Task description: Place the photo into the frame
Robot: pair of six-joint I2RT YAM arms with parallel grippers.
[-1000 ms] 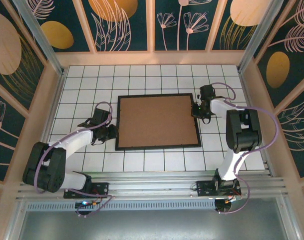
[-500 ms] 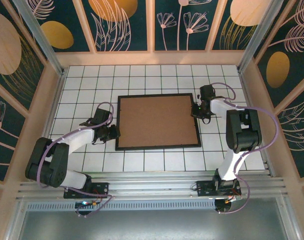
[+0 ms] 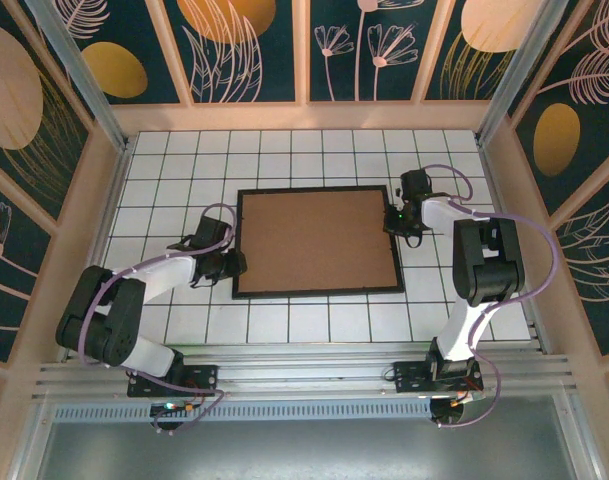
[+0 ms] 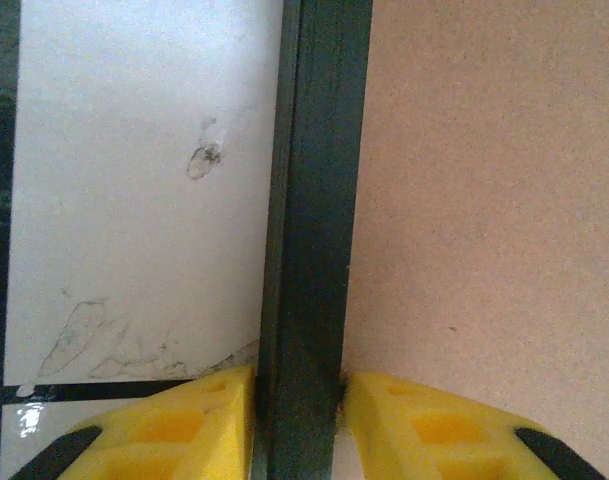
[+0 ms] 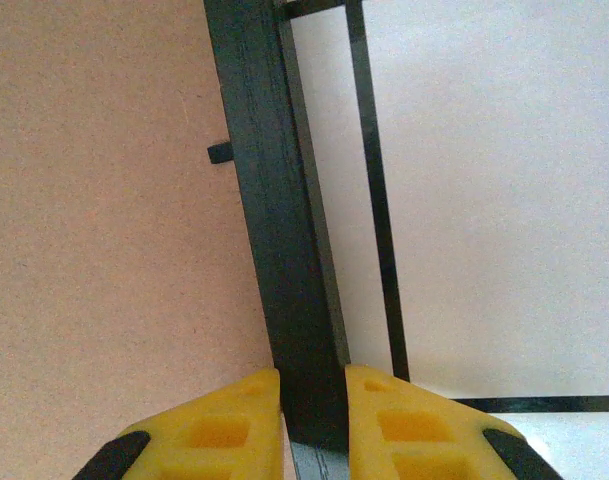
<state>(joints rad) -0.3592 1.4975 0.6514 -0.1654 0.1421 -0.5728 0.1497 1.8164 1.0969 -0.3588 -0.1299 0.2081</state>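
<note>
Bases of both arms sit on an aluminium rail (image 3: 304,372) at the near edge of a white tiled table with a black grid (image 3: 284,325)

Left gripper (image 3: 232,265) is low over the table at the near part of the left side rail of a thin black rectangular picture frame (image 3: 319,293). In the left wrist view the left gripper (image 4: 299,380) straddles the frame (image 4: 314,200): one yellow fingertip (image 4: 219,400) is by the outer face of the rail, the other is by the inner face, opening around the rail.

The frame lies flat at the middle of the table, its long sides running left to right. A plain brown cardboard backing board (image 3: 316,240) fills its opening, also seen at (image 4: 484,200) and (image 5: 104,250).

Right gripper (image 3: 396,222) is at the far part of the right side rail. In the right wrist view the right gripper (image 5: 312,375) pinches the frame (image 5: 269,200) between yellow fingertips (image 5: 234,400), set narrow. A small black tab (image 5: 219,153) projects from the rail over the board.

Dark teal wall panels with plant patterns (image 3: 254,50) stand behind the table
</note>
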